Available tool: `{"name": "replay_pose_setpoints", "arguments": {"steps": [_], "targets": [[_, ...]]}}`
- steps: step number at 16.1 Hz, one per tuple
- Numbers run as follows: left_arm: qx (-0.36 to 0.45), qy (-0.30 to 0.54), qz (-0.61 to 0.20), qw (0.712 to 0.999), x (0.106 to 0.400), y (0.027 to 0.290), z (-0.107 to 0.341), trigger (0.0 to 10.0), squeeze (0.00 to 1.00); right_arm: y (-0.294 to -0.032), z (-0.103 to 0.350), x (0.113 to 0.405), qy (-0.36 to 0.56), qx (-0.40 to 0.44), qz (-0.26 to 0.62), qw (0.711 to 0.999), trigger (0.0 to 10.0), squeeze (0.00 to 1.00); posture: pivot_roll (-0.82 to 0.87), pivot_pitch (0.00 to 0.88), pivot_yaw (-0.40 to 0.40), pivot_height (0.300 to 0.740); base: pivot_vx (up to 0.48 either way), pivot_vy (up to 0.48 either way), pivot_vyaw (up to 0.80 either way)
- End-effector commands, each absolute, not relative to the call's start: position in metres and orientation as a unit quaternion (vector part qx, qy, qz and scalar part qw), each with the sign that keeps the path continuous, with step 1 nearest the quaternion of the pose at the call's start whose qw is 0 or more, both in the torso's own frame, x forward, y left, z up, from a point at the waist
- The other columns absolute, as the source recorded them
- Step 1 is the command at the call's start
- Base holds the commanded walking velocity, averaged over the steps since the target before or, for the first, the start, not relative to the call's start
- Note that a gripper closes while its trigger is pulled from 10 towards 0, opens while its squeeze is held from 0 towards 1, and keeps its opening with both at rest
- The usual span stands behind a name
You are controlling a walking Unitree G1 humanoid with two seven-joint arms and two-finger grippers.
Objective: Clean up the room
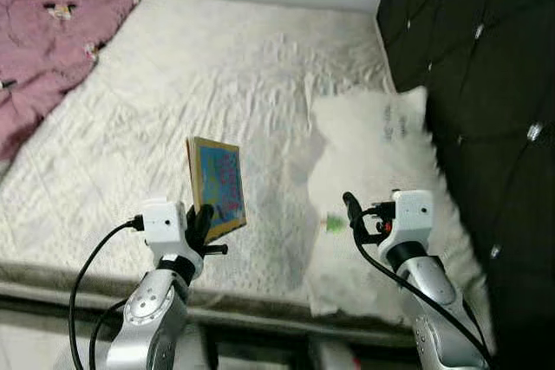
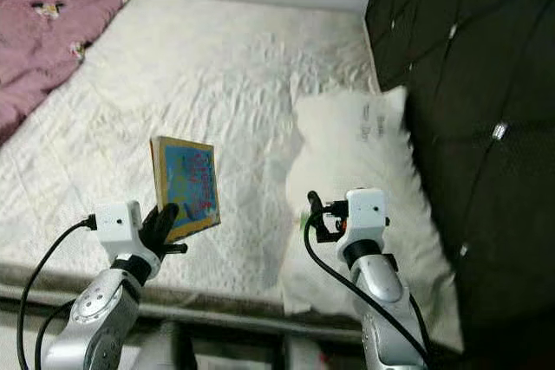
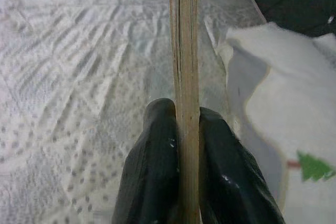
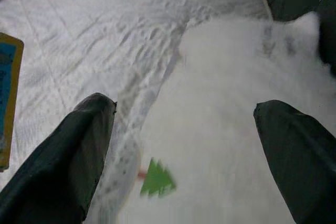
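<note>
Book in L gripper; bed

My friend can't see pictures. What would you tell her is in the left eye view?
The robot's left tool holds a blue picture book upright by its lower edge, above a rumpled white bed. Its right tool hangs open over a white pillow beside a black padded headboard. A pink blanket lies bunched at the far left corner.
</note>
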State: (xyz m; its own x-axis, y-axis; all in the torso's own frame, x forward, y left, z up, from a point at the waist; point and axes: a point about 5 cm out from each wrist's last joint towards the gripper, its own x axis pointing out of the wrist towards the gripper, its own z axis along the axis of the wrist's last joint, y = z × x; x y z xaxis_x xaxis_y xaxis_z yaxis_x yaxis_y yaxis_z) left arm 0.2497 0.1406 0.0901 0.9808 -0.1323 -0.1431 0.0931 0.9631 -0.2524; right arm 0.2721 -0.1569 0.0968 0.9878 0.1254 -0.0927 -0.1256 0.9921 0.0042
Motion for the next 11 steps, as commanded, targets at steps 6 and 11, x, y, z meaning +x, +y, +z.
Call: {"name": "replay_pose_setpoints", "arguments": {"steps": [6, 11], "targets": [[-0.127, 0.067, -0.057, 0.988, 0.2527, 0.1397, 0.0964, 10.0, 0.0, -0.1573, 0.0953, 0.2714, 0.055, -0.008, 0.064, 0.996, 10.0, 0.0, -0.07, 0.155, -0.045, 0.602, 0.0, 0.0, 0.0], [-0.12, 0.063, -0.068, 0.988, 0.251, 0.1353, 0.0976, 10.0, 0.0, -0.1559, 0.0942, 0.2719, 0.058, -0.011, 0.068, 0.996, 10.0, 0.0, -0.07, 0.162, -0.047, 0.575, 0.0, 0.0, 0.0]]}}
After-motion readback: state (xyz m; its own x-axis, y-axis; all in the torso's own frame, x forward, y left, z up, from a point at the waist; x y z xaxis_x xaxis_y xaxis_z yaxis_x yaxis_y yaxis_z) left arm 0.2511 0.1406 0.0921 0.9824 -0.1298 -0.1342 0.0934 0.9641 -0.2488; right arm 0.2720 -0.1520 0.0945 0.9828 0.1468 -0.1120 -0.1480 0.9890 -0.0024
